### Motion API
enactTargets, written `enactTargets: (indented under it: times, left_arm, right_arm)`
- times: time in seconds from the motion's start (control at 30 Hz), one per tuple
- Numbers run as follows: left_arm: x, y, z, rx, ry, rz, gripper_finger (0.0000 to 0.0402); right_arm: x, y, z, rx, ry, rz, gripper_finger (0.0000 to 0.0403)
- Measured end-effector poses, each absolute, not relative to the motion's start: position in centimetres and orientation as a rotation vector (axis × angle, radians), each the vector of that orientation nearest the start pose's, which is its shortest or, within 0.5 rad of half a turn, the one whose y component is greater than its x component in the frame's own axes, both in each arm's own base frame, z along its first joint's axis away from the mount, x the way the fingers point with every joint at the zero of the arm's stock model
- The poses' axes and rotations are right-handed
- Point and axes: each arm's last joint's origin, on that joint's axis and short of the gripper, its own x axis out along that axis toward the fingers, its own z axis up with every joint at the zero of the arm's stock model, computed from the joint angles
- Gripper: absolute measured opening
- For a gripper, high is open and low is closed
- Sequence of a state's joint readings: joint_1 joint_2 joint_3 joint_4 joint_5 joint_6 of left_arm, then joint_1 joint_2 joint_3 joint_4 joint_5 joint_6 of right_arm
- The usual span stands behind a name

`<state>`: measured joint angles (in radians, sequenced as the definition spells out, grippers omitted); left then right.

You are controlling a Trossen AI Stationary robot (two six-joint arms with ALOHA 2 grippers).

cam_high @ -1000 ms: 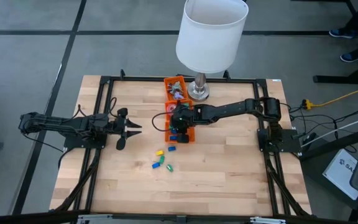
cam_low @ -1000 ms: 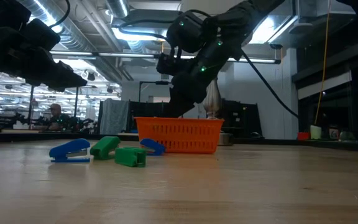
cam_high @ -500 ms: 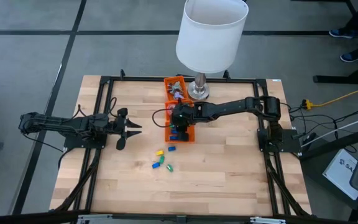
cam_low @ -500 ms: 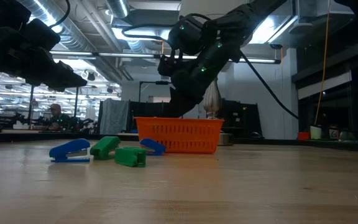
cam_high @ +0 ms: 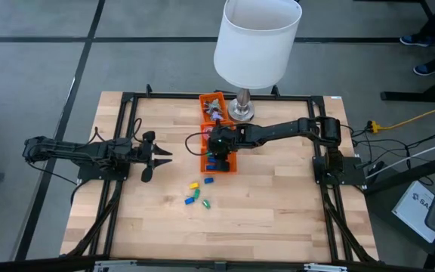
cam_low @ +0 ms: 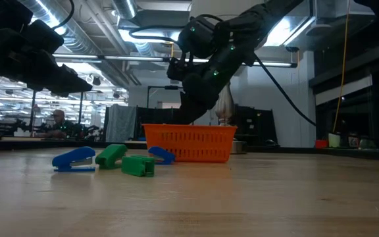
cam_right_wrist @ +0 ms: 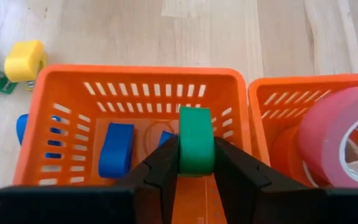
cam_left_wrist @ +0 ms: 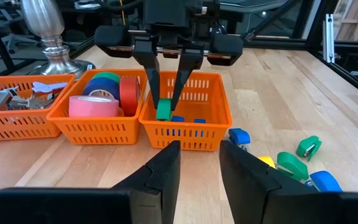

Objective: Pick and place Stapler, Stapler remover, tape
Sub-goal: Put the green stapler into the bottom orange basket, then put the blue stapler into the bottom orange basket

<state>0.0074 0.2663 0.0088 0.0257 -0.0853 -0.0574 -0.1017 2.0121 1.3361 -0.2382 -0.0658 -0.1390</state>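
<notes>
Over the near orange basket (cam_right_wrist: 135, 84) the right gripper (cam_right_wrist: 196, 163) pinches a green stapler (cam_right_wrist: 196, 148), w/ two blue staplers (cam_right_wrist: 115, 148) already lying inside. The middle basket (cam_left_wrist: 98, 121) holds the tape (cam_left_wrist: 94, 106) rolls (pink, blue, green, red); the far basket (cam_left_wrist: 17, 121) has grey bits, hard to make out. The left gripper (cam_high: 159, 157) waits at table's left, fingers spread open.
</notes>
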Motion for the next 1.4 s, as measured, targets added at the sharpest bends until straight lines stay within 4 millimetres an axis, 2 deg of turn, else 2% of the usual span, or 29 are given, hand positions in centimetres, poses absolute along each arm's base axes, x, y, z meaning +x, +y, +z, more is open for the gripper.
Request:
enactTargets:
  times: [0.4,0.5,0.73,0.87,1.07,1.27,1.4]
  left_arm:
    - [11.1,0.3,14.6,-0.048,0.229,0.099,0.0107]
    - [11.1,0.3,14.6,-0.048,0.229,0.099,0.0109]
    - [11.2,0.3,14.6,-0.048,0.229,0.099,0.0108]
    - [11.1,0.3,14.6,-0.048,0.229,0.099,0.0107]
    - [11.1,0.3,14.6,-0.048,0.229,0.099,0.0110]
    - [11.1,0.3,14.6,-0.048,0.229,0.099,0.0108]
    - [11.1,0.3,14.6,-0.048,0.229,0.099,0.0107]
  right_arm:
    - [41.7,-4.1,15.8,-0.037,0.933,0.041,0.0107]
    - [41.6,-4.3,15.8,-0.014,0.939,0.028,0.0131]
    - [41.5,-4.9,15.8,-0.009,0.938,0.007,0.0220]
    - [41.6,-4.9,15.9,-0.008,0.941,0.007,0.0242]
    - [42.2,-4.0,17.2,-0.021,0.943,0.026,0.0225]
    - [42.8,-1.9,18.6,-0.033,0.948,0.067,0.0194]
    - [42.8,-0.2,18.8,-0.021,0.973,0.088,0.0177]
